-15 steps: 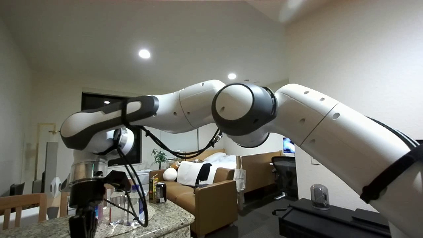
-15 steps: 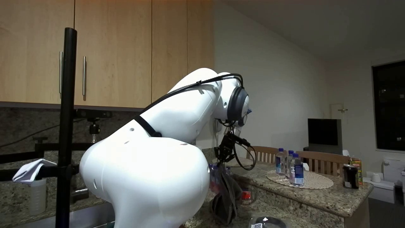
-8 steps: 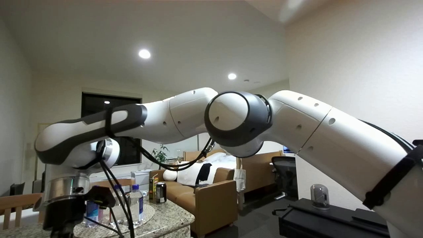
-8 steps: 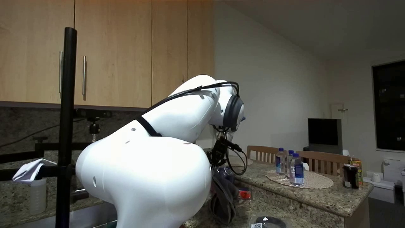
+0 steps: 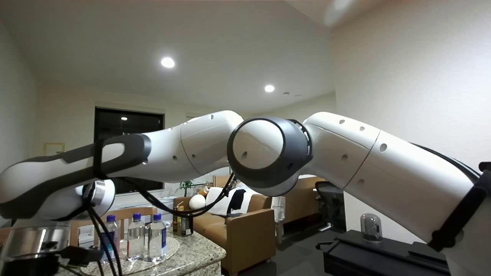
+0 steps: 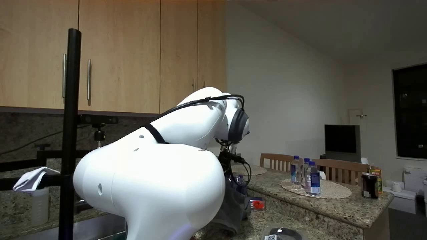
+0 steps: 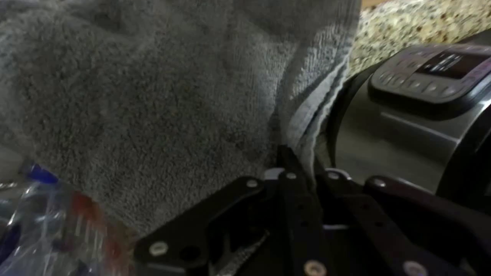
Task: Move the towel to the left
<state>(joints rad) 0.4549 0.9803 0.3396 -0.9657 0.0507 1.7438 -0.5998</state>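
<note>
A grey towel (image 7: 172,96) fills the upper left and middle of the wrist view. My gripper (image 7: 301,161) is shut on a folded edge of the towel, which runs down between the fingertips. In an exterior view the towel (image 6: 230,210) hangs below the gripper, with its lower part down at the counter; whether it rests there I cannot tell. The robot's arm hides part of it. In the other exterior view my gripper's fingers and the towel are out of the frame at the lower left.
A silver appliance with a display (image 7: 402,138) stands right beside the fingers. Plastic-wrapped bottles (image 7: 57,222) lie at lower left. Water bottles (image 6: 313,181) and a black can (image 6: 369,186) stand on the raised counter. A red package (image 6: 257,204) lies near the towel.
The arm has lowered and moved left in both exterior views, carrying the towel with it. The towel is now lower, more spread and more hidden behind the arm.
</note>
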